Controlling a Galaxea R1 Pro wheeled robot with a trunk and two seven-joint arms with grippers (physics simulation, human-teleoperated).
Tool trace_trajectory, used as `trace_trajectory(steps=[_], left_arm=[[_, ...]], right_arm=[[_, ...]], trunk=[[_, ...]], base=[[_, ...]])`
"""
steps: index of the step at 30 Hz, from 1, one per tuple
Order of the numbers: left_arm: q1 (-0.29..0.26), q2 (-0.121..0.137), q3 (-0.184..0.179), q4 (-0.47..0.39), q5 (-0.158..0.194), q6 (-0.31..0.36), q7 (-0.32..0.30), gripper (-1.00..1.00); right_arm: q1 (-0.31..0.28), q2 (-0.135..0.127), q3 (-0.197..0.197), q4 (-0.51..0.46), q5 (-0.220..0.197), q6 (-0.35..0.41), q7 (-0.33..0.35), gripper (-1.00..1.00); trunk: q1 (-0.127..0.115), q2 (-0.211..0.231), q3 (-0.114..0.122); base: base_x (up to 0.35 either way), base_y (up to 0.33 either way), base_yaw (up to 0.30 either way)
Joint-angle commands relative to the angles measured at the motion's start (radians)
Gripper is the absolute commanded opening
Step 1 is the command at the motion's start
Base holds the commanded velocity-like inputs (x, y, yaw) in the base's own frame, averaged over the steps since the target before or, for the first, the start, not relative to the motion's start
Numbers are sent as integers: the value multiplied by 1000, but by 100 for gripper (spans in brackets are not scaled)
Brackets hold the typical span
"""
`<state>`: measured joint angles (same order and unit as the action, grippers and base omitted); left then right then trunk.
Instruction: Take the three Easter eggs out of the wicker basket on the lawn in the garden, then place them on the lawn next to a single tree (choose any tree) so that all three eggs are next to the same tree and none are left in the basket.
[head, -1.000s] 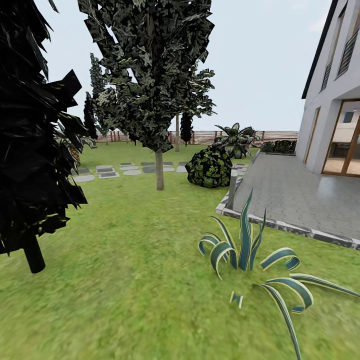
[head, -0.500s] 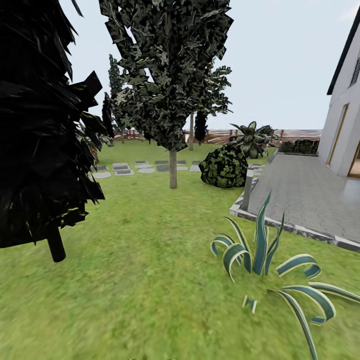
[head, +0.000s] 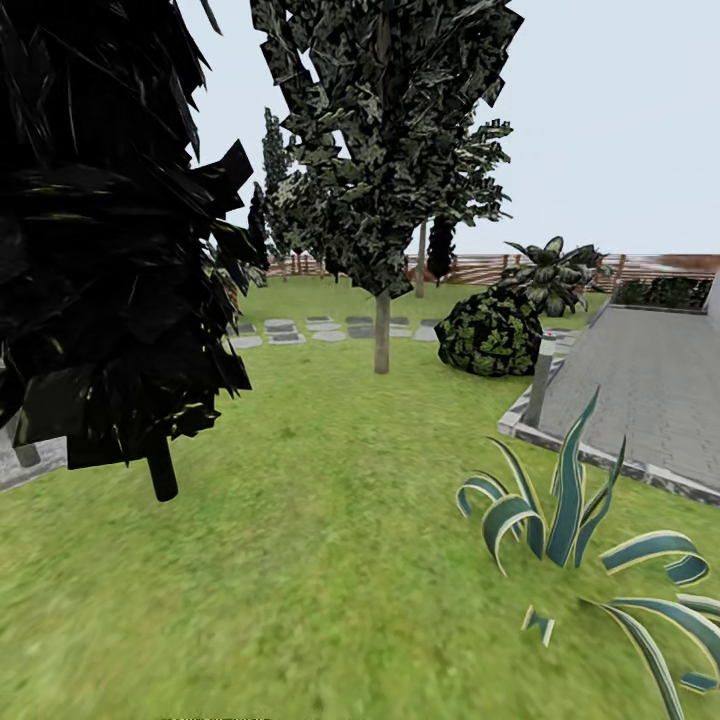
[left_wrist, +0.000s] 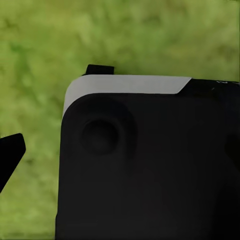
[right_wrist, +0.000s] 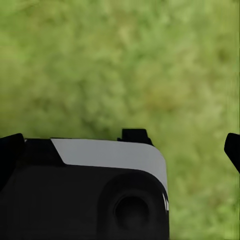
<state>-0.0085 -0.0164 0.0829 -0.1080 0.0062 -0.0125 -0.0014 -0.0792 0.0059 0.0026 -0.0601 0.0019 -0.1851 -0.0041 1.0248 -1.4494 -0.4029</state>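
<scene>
The robot looks out over the lawn (head: 300, 520), a wide stretch of bright green grass that covers most of the ground in the head view. On the left stands a dark tree (head: 100, 250) with black spiky leaves and a thin dark trunk going into the grass. Farther back, near the middle, is a taller tree (head: 381, 335) with a slim pale trunk and grey-green leaves. Flat grey stepping stones (head: 300, 330) lie in a row on the grass behind it. A round bush (head: 490, 335) with green and yellow leaves sits to the right of that tree, and a plant with big pointed leaves rises just behind the bush. A short grey post (head: 540, 375) stands at the corner of the grey paved patio (head: 650, 390) on the right. Close to the robot, a striped plant (head: 570, 510) with long curling blue-green leaves grows from the grass. A brown slat fence (head: 480, 267) runs along the far edge of the garden. In the left wrist view, a black and white part of the robot (left_wrist: 150, 160) hangs over blurry grass. The right wrist view shows much the same thing over grass. The grippers are spread open.
</scene>
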Motion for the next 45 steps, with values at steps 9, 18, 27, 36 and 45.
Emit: trace_trajectory(steps=[9, 18, 27, 36, 45], left_arm=[[-1, 0, 8, 0, 0, -1, 0, 100], [-1, 0, 8, 0, 0, -1, 0, 100], [-1, 0, 8, 1, 0, -1, 0, 100], [-1, 0, 8, 1, 0, -1, 0, 100], [-1, 0, 8, 1, 1, -1, 0, 100]], right_arm=[[-1, -1, -1, 0, -6, -4, 0, 100], [-1, -2, -3, 0, -6, -4, 0, 100], [-1, -1, -3, 1, -7, -4, 0, 100], [-1, -1, -3, 0, -5, -4, 0, 100], [-1, -1, -3, 0, -5, -7, 0, 100]], trunk=[[0, -1, -13], [0, -1, -26], [0, -1, -38], [0, -1, -51], [0, -1, -63]], base=[[22, 0, 185], [0, 0, 176], [0, 0, 175], [0, 0, 171], [0, 0, 166]])
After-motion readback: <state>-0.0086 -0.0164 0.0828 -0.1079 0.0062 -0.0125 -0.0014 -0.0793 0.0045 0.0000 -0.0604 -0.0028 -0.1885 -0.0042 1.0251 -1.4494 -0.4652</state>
